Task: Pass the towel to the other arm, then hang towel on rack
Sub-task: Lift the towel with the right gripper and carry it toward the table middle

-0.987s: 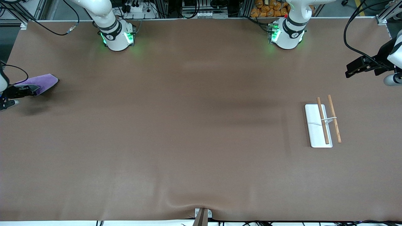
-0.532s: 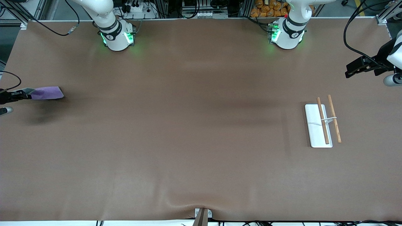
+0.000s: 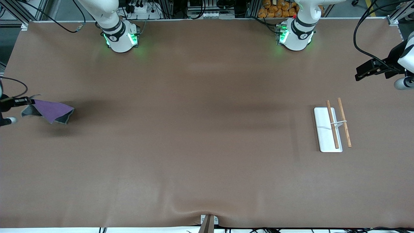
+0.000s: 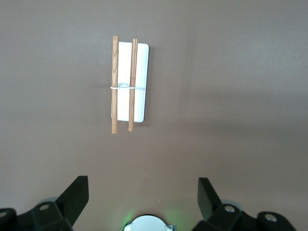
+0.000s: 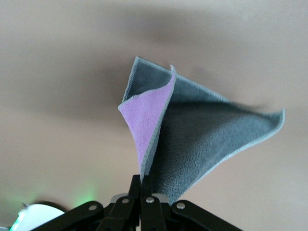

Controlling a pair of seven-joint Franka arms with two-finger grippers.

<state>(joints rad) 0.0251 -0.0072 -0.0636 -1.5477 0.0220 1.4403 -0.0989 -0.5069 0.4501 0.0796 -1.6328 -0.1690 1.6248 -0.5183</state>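
The right gripper (image 5: 140, 185), over the brown counter (image 3: 194, 129), has its jaws clamped on the soft purple-and-grey towel (image 3: 51, 111). The left gripper (image 4: 142, 204) waits, jaws wide, above the white-based wooden-rod rack (image 4: 129, 83).

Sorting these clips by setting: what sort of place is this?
Probably a robotics lab: two arms bolted to a brown-covered table, aluminium framing and cables along its edge, and only test props out, the towel and the rack.

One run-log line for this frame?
right gripper: shut on towel, airborne | left gripper: open, waiting above rack | handover: pending
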